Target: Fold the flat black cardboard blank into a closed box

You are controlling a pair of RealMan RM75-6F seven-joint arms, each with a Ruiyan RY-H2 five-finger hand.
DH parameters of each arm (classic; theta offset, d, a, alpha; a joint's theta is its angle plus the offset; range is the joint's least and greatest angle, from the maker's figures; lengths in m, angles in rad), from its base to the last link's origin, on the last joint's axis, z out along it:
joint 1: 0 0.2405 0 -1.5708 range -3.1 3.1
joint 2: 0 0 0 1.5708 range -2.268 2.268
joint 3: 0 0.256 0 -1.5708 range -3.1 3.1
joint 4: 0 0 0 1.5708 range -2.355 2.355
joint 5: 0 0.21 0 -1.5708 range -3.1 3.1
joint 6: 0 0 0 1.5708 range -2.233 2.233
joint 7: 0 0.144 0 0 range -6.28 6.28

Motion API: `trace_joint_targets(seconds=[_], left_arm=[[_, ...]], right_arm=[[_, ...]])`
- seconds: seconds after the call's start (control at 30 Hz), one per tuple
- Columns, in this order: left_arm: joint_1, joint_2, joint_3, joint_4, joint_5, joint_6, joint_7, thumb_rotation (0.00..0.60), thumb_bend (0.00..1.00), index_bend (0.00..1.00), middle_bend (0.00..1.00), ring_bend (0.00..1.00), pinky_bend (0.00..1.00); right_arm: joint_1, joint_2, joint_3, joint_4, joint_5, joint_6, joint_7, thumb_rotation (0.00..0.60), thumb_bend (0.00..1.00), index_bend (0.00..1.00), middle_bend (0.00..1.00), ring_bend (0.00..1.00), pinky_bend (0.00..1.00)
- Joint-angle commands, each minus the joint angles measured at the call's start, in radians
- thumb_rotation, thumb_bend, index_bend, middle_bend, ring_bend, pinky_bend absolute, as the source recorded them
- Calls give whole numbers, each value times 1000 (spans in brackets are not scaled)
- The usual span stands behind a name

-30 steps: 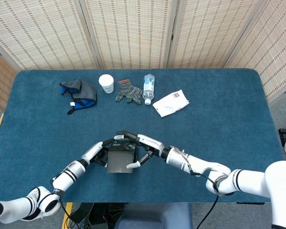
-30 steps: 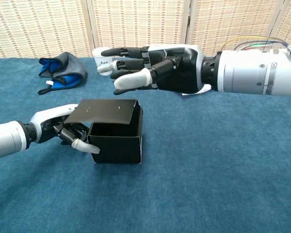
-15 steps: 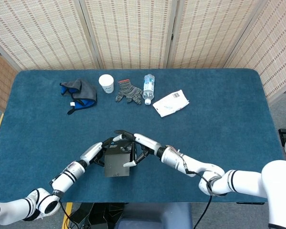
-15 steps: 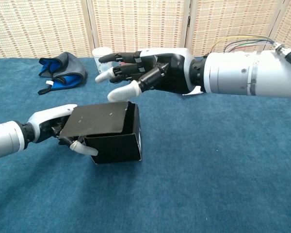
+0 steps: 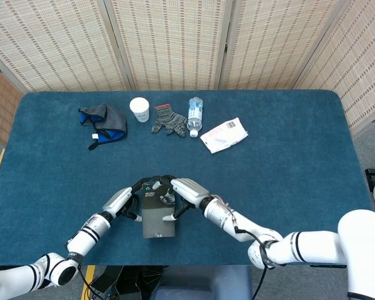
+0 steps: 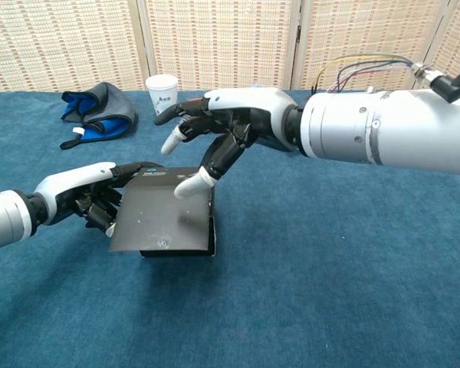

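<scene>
- Head view: black cardboard box (image 5: 158, 215) sits near the table's (image 5: 300, 175) front edge, left of centre; left hand (image 5: 123, 200) grips its left side, right hand (image 5: 181, 190) is spread over the top.
- Chest view: lid (image 6: 165, 220) lies tilted over the box; the right hand's thumb (image 6: 193, 184) hovers above it, and the left hand's fingers (image 6: 100, 215) curl against the lid's left edge.

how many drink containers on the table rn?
2. White paper cup at the table's far edge, left of the striped glove; clear water bottle lying just right of that glove. None visibly hidden.
</scene>
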Motion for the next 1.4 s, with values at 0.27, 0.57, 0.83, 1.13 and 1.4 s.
trace_joint_targets(seconds=[0.27, 0.57, 0.83, 1.13, 1.4], left_arm=[[11, 16, -22, -26, -30, -8, 38, 600, 112, 55, 185, 655, 868], [30, 46, -32, -79, -64, 2, 133, 600, 112, 45, 150, 525, 844], [40, 80, -32, -159, -115, 4, 284, 600, 112, 6, 108, 491, 829], [49, 123, -42, -260, -226, 32, 511, 600, 112, 0, 50, 446, 760], [61, 142, -49, -321, -296, 80, 648, 600, 112, 0, 8, 422, 750]], right_arm=[[24, -68, -13, -94, 185, 169, -436, 600, 0, 138, 244, 125, 300], [27, -128, -12, -98, 230, 245, -630, 600, 0, 159, 246, 125, 300], [18, -170, -3, -92, 234, 285, -738, 600, 0, 166, 248, 125, 300], [-4, -208, 4, -73, 206, 324, -813, 600, 0, 177, 257, 125, 300], [-20, -249, 13, -32, 179, 332, -855, 600, 0, 190, 262, 125, 300]])
